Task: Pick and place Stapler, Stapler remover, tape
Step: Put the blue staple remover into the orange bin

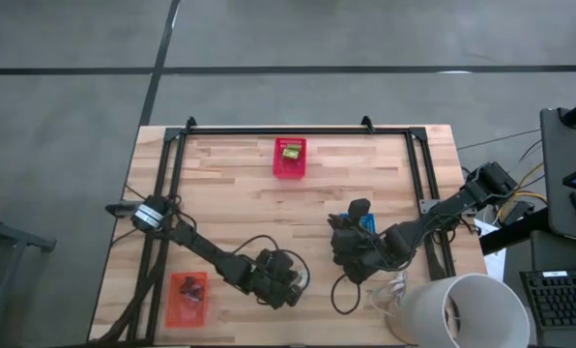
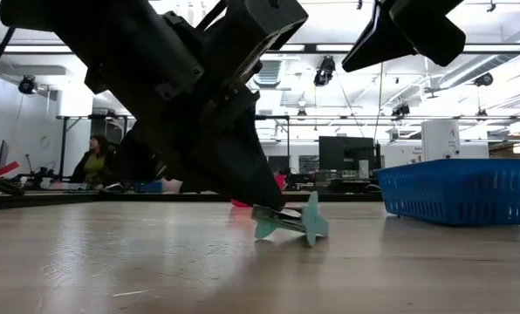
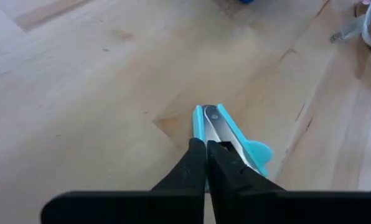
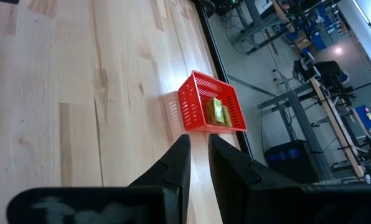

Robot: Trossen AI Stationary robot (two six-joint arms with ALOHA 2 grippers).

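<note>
The teal stapler remover (image 3: 229, 132) lies on the wood near the table's near edge, one wing (image 2: 313, 228) down on the table. My left gripper (image 3: 207, 148) is shut on its near end. The yellow-green stapler (image 4: 217, 112) lies inside a small red basket (image 1: 289, 170) near the far edge. My right gripper (image 4: 198, 146) hovers right of centre, slightly open and empty, pointing toward that basket. I see no tape rolls that I can make out. My left gripper has the stapler remover by its near end (image 3: 211, 127), pinched between the two almost closed fingers. The fingers come slanting down from above and lie along it. Their tips (image 2: 273, 208) hide the exact place of contact. The remover still lies on the table.
A second orange-red basket (image 1: 187, 296) sits at the near left corner with something reddish in it. A blue basket (image 2: 463, 190) stands under the right arm. A large white tub (image 1: 459, 311) and cables are at the near right corner. A black frame (image 1: 298, 130) borders the table.
</note>
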